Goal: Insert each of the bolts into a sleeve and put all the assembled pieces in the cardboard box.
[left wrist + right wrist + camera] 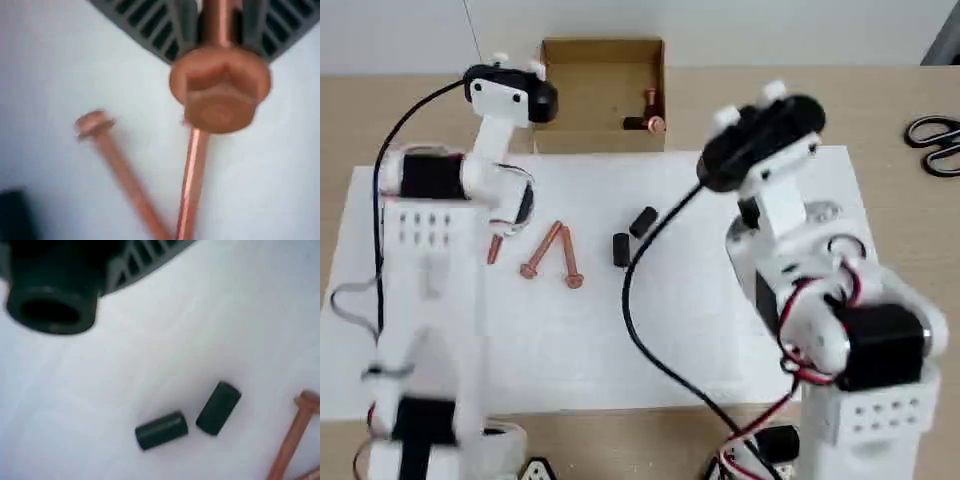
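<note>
- The copper hex-head bolt (pixel 220 95) is pinched in the left gripper (pixel 220 22). The grey ribbed jaws press on its shaft, and its head is turned toward the wrist camera. It hangs above the white paper sheet (pixel 700 330).
- The black cylindrical sleeve (pixel 50 305) is clamped in the right gripper (pixel 65 270), with its open bore facing the wrist camera. It is raised off the same sheet.
- One loose copper bolt (pixel 542 250) and a second loose copper bolt (pixel 568 258) lie flat on the sheet in a V. Their shaft tips almost meet on the far side, and their heads are spread apart toward the near edge.
- To the right of those bolts, one loose black sleeve (pixel 642 222) and another loose black sleeve (pixel 621 249) lie on their sides. They are near each other but not touching, around the middle of the sheet.
- The brown cardboard box (pixel 580 95) stands open at the sheet's far edge.
- A copper-and-black assembled piece (pixel 642 123) lies inside the box against its right wall, with a copper shaft (pixel 650 98) just beside it.
- The left arm (pixel 430 230) leans over the left part of the sheet. The right arm (pixel 790 220) stands over the right part.
- A black cable (pixel 640 330) curves across the sheet from the right arm.
- Black-handled scissors (pixel 932 140) lie on the wooden table (pixel 880 100), well apart from the sheet at the far right.
</note>
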Action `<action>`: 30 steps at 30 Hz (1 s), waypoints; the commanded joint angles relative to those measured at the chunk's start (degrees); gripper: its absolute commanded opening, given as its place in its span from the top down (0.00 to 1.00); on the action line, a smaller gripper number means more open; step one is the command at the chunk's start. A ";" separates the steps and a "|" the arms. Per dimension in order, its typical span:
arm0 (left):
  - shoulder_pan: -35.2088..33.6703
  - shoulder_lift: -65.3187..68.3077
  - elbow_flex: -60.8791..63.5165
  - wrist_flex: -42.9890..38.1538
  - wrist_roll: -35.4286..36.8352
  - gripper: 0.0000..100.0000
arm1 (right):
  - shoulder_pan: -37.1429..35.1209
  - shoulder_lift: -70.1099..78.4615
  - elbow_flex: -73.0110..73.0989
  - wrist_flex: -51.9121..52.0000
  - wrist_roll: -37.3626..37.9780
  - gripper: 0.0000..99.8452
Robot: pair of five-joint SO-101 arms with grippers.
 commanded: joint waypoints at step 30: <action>12.40 -44.66 55.52 -63.21 30.24 0.99 | -13.93 -27.82 76.04 -64.92 -14.07 1.00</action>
